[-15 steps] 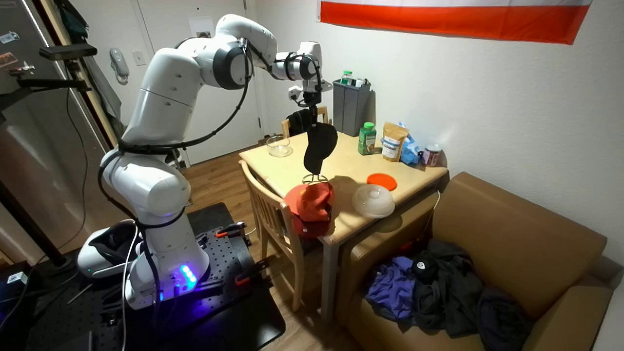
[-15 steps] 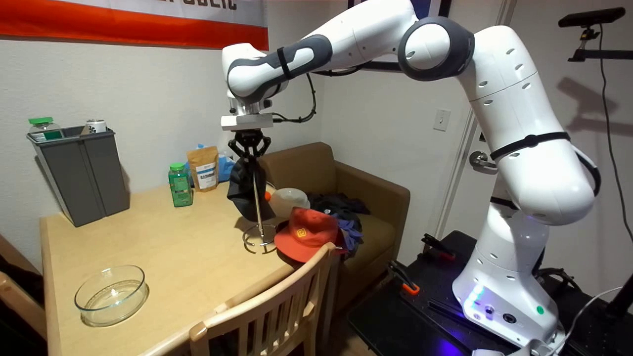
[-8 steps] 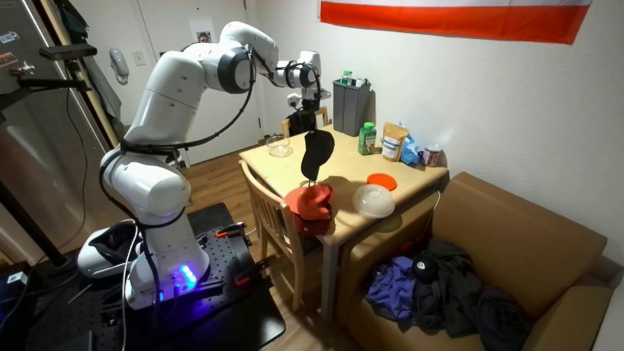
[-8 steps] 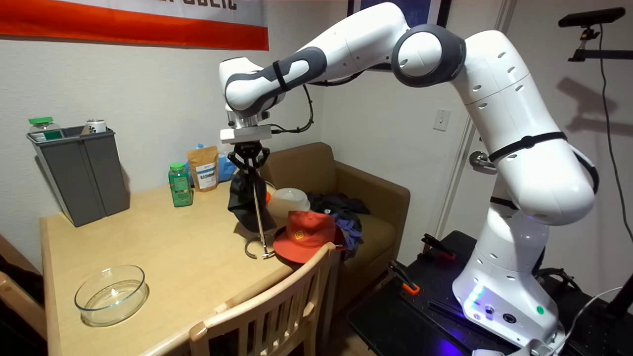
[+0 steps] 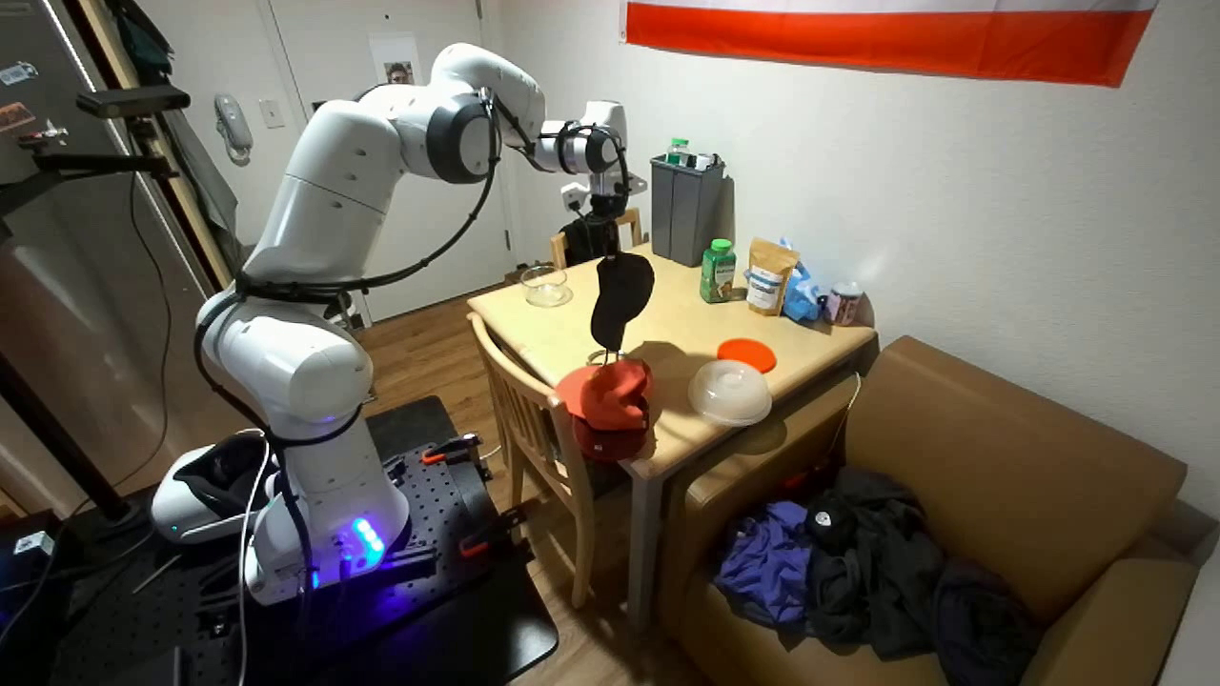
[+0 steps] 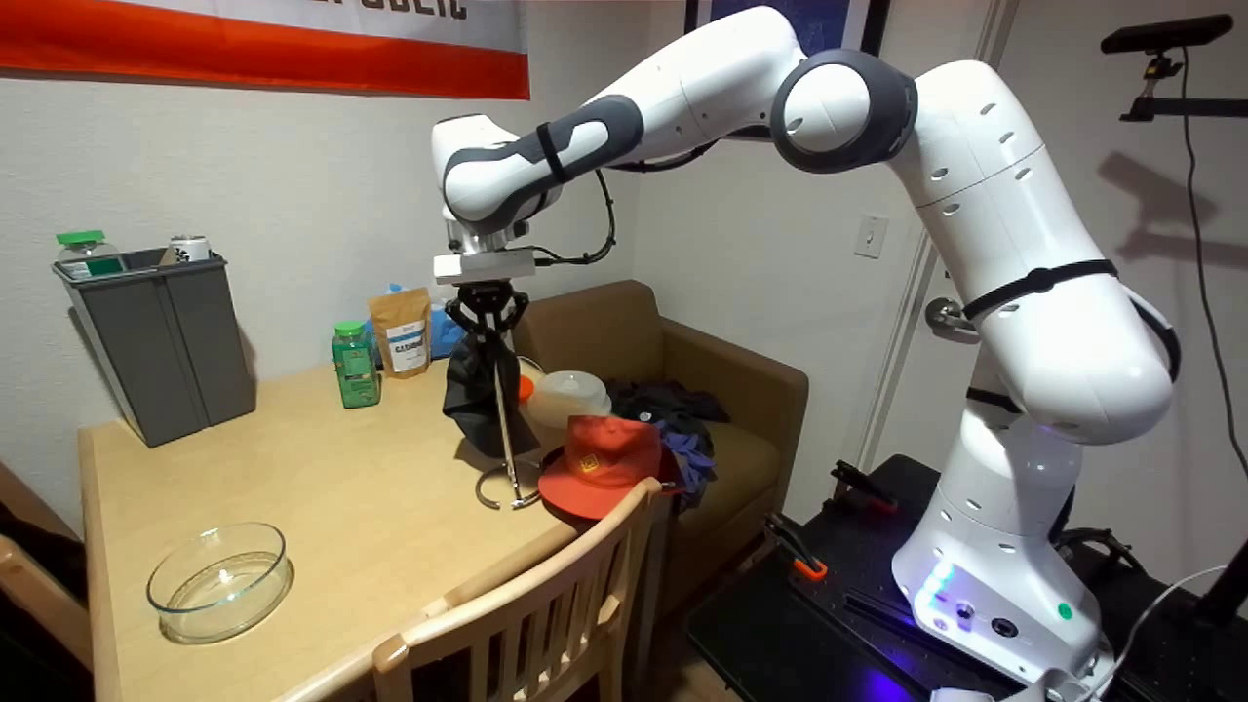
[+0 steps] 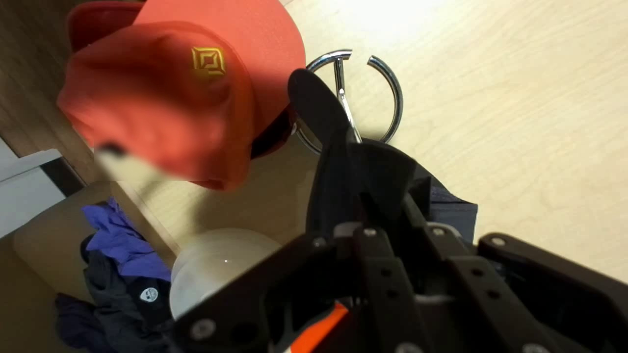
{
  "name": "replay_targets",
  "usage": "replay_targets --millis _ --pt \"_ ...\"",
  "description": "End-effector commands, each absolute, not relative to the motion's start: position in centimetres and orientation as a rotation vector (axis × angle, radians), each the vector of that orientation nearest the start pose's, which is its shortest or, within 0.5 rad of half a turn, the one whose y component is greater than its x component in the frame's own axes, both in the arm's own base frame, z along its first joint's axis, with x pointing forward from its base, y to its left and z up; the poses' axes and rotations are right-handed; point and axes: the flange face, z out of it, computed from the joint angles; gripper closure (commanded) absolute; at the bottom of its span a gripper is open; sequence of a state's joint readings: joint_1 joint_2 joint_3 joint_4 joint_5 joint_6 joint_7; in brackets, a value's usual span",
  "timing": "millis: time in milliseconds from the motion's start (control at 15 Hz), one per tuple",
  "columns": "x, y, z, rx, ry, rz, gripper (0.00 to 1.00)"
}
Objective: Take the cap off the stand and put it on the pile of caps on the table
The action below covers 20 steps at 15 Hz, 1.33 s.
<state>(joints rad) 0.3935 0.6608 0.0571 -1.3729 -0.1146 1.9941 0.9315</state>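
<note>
The black cap (image 5: pixel 622 297) hangs on the thin metal stand (image 6: pixel 505 409), tilted on the table (image 6: pixel 292 468). My gripper (image 6: pixel 490 331) is directly above, its fingers closed around the cap's top; it also shows in the other exterior picture (image 5: pixel 613 243). In the wrist view, the dark cap (image 7: pixel 328 196) lies between and beyond the fingers (image 7: pixel 387 198), and the stand's open ring base (image 7: pixel 396 98) shows past it. Exactly where the fingers meet the cloth is too dark to see. The pile of red caps (image 6: pixel 604 463) sits beside the stand's base, at the table's edge.
A wooden chair (image 6: pixel 526 609) stands against the table by the red caps. A glass bowl (image 6: pixel 219 585), a grey bin (image 6: pixel 166 351), a green bottle (image 5: pixel 718 272) and a paper bag (image 5: pixel 768 276) stand on the table. A translucent bowl (image 5: pixel 730 392) and orange disc (image 5: pixel 746 355) lie near the couch.
Since one second ago, my gripper, the cap and the stand have moved down together. Over the last half second, the cap and stand base have shifted only slightly.
</note>
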Motion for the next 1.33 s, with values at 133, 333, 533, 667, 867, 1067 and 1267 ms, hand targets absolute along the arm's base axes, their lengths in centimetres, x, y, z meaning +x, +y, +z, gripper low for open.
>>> replay_targets --millis 133,333,533,667,867,1067,1267 --pt "65.5 29.7 33.0 -3.112 0.654 -0.077 0.97" --pt "65.5 29.5 32.5 -3.101 0.648 -0.084 0.97" --pt "65.4 29.4 32.5 -3.096 0.639 -0.093 0.81" --pt "65.3 29.3 32.5 -3.099 0.636 -0.094 0.56" --pt "65.1 29.4 32.9 -3.111 0.609 -0.103 0.50" --pt "64.8 29.7 33.4 -3.121 0.578 -0.110 0.56" --pt "64.4 30.0 33.7 -3.126 0.565 -0.109 0.84"
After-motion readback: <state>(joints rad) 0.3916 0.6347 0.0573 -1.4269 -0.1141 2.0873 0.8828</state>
